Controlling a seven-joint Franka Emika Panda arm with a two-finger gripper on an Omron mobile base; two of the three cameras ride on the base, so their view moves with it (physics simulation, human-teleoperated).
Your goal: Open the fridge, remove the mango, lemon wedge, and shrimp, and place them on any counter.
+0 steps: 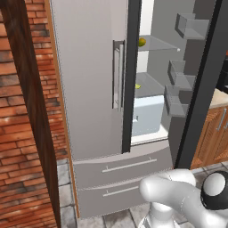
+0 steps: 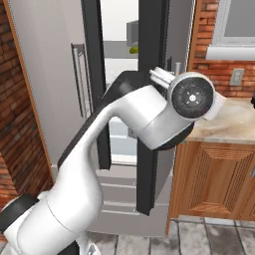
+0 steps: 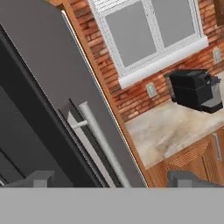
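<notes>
Fridge (image 1: 89, 89) rt door swung open, mango (image 1: 142, 42) + lemon wedge (image 1: 137, 86) on shelves inside, black coffee machine on surface (image 2: 234, 124) beside fridge, end effector (image 3: 113, 179) released, nothing grasped.

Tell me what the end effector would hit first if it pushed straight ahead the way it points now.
Probably the open fridge door's silver bar handle, which lies just ahead between the open end effector tips; depth is uncertain.

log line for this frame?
fridge: right door open | mango: upper shelf | lemon wedge: lower shelf | gripper: open, empty
</notes>
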